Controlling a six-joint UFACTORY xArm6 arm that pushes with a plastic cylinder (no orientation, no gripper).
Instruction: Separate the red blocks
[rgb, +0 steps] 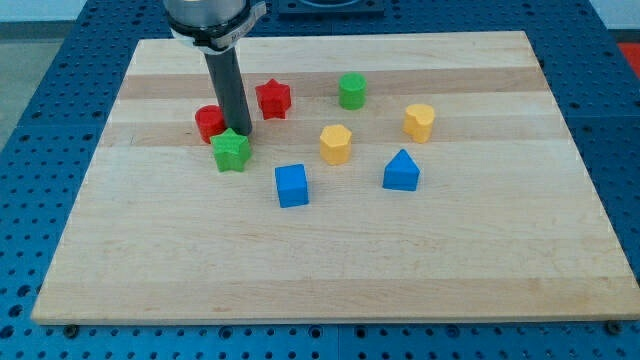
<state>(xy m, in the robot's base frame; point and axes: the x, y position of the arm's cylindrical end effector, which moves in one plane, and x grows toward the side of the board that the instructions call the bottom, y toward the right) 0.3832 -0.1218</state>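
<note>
A red round block sits left of my rod, partly hidden by it. A red star block sits to the rod's right, a short gap away. My tip stands between the two red blocks, touching or nearly touching the red round block. A green star block lies just below the tip, against it.
A green round block is at the view's top middle. Two yellow blocks and two blue blocks lie to the right. The wooden board rests on a blue perforated table.
</note>
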